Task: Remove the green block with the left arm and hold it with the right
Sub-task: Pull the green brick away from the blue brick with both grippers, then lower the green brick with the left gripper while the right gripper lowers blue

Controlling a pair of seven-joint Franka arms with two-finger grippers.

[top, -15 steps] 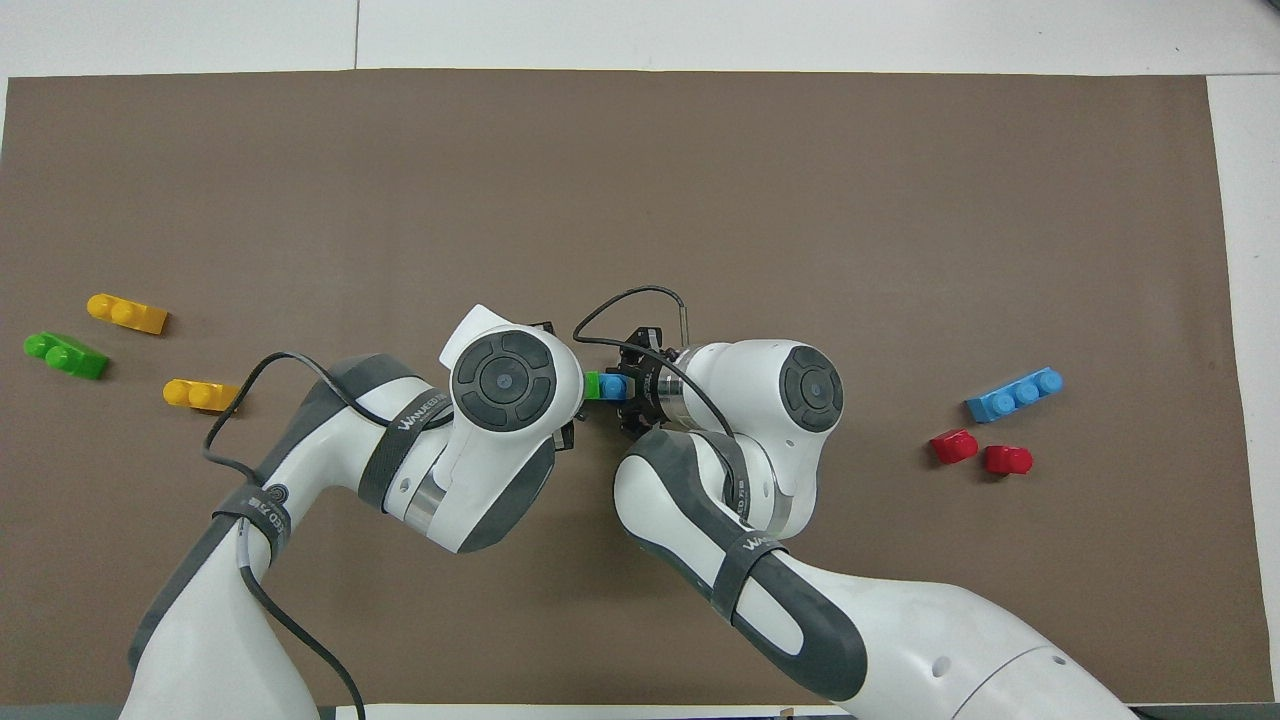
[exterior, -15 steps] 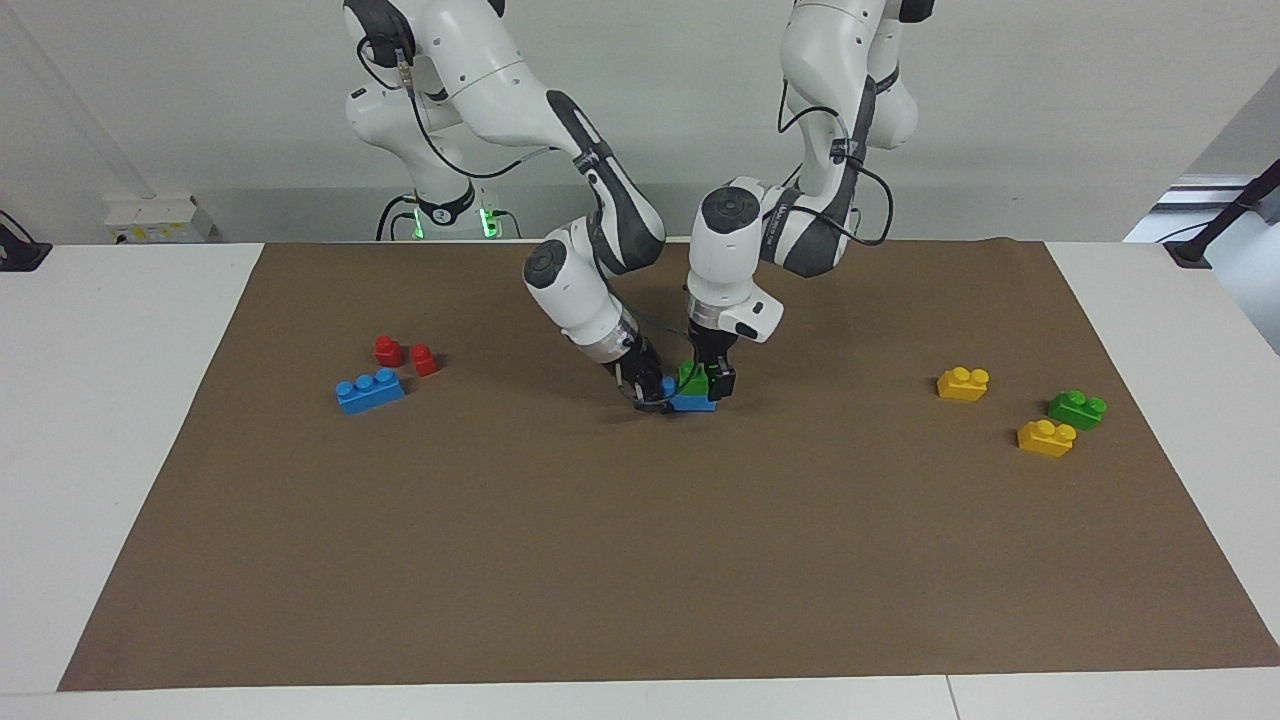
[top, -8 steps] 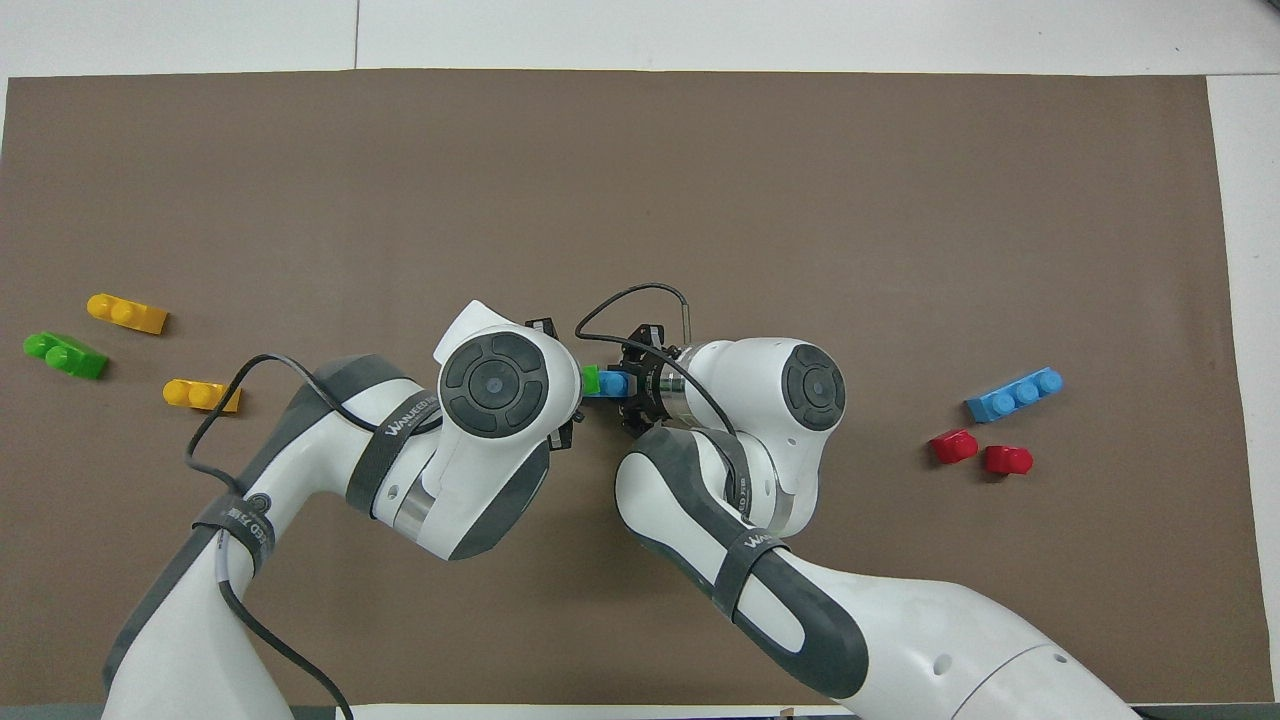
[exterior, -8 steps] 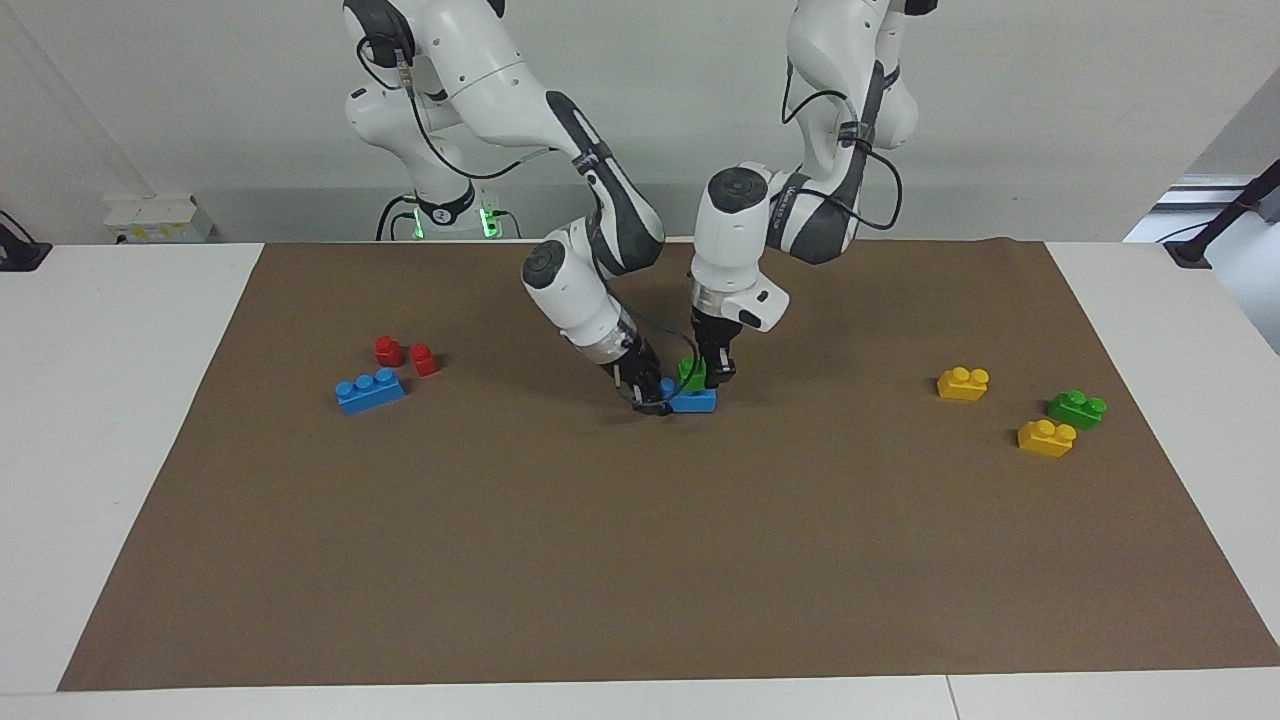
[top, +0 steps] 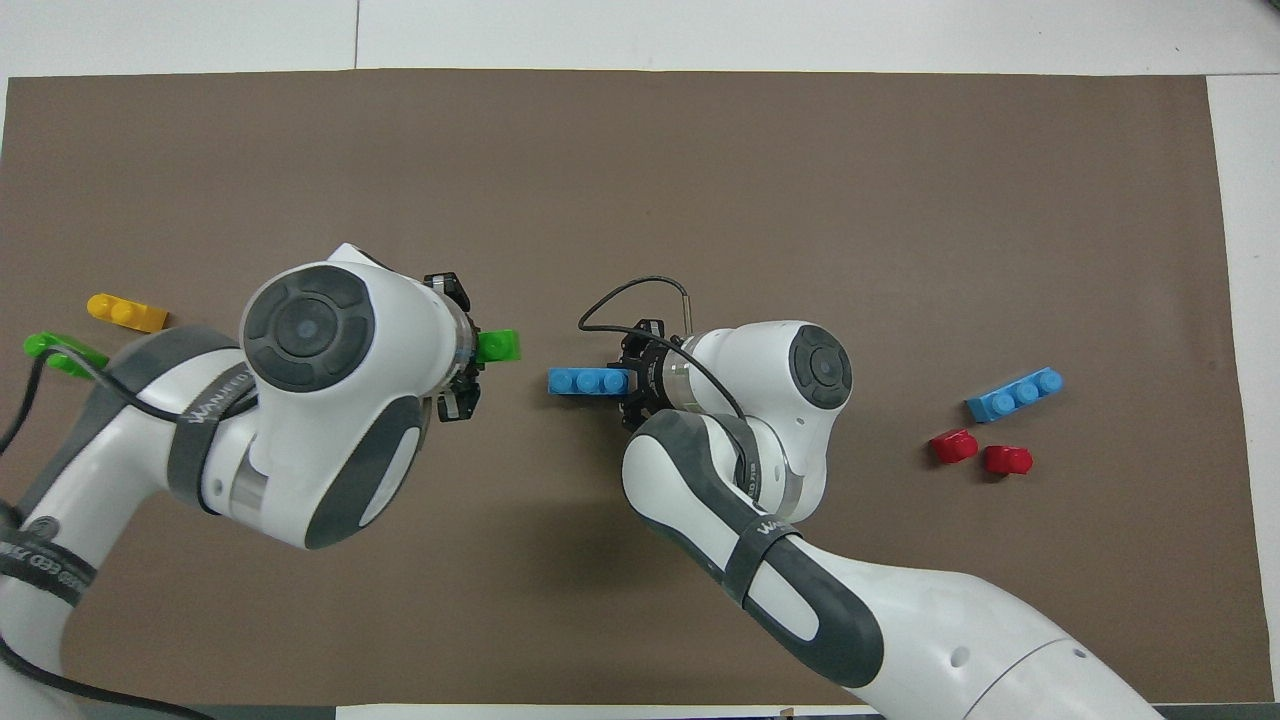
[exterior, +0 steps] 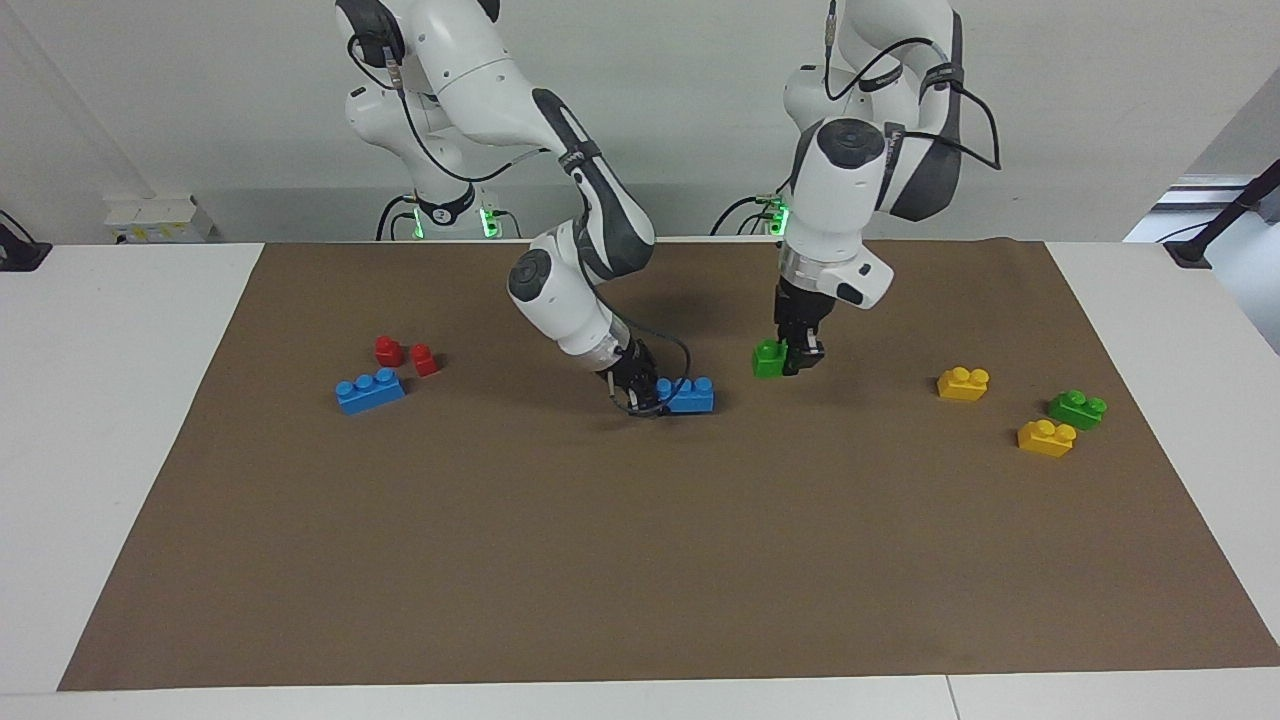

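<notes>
1. Bricks lie scattered over the brown mat (exterior: 640, 560) that covers the white table (exterior: 120, 400), and both of my arms are out over the middle of it.
2. My left gripper (exterior: 797, 358) is clamped on the green block (exterior: 768, 359), which hangs in the air over bare mat, clear of the surface and apart from every other brick.
3. In the overhead view that green block (top: 497, 346) sticks out past my left gripper (top: 462, 350), its free end pointing toward the right arm's end of the table.
4. My right gripper (exterior: 640, 392) is down at the mat, fingers closed on one end of a blue brick (exterior: 690, 395) that is held just off it.
5. From overhead, the same blue brick (top: 588, 381) shows three studs and juts out of my right gripper (top: 632, 385) toward the green block, with a gap of mat between the two.
6. Toward the left arm's end of the table sit two yellow bricks (exterior: 963, 383) (exterior: 1046, 438) and a second green brick (exterior: 1077, 408) between them, all well apart from what I hold.
7. Toward the right arm's end lie another blue brick (exterior: 370, 390) and two small red bricks (exterior: 388, 350) (exterior: 424, 359) just beside it, nearer to me than the blue one.
</notes>
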